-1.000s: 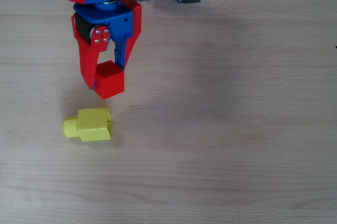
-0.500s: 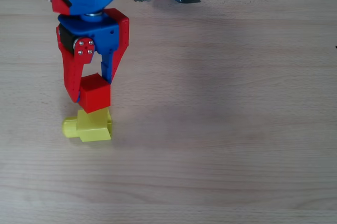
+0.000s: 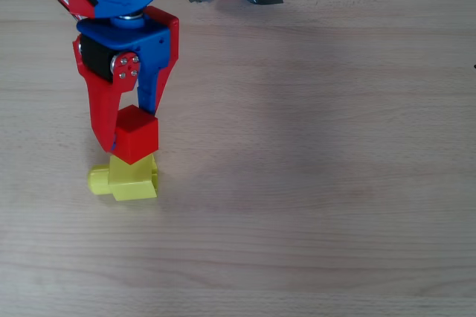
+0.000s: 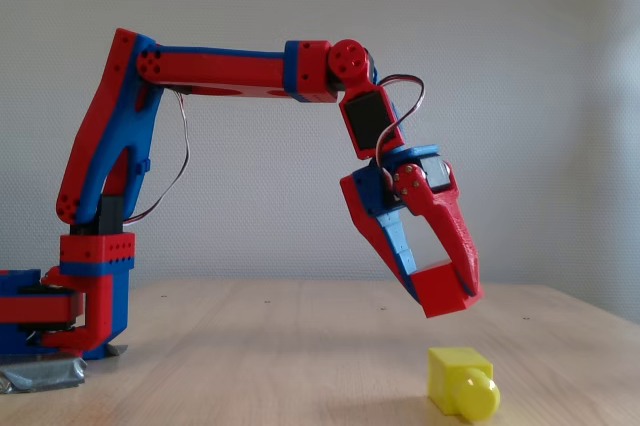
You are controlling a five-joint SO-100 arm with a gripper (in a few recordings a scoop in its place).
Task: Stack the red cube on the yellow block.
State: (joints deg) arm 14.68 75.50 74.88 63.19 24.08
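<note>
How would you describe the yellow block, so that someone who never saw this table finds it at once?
Start from the red-and-blue arm and follow it down to its pincer, which holds a red cube in the air. On the wooden table just below lies the yellow block. It is the one yellow thing there, boxy with a round stub at one end.

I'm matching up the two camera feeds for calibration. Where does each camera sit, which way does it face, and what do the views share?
Overhead view: sits above the table, looking straight down; shows the gripper and wrist reaching in from the top edge, the red cube overlapping the yellow block.
Fixed view: sits low beside the table, facing sideways toward a pale wall; shows the whole arm from base to gripper.
Shared: gripper, red cube held above the yellow block.
</note>
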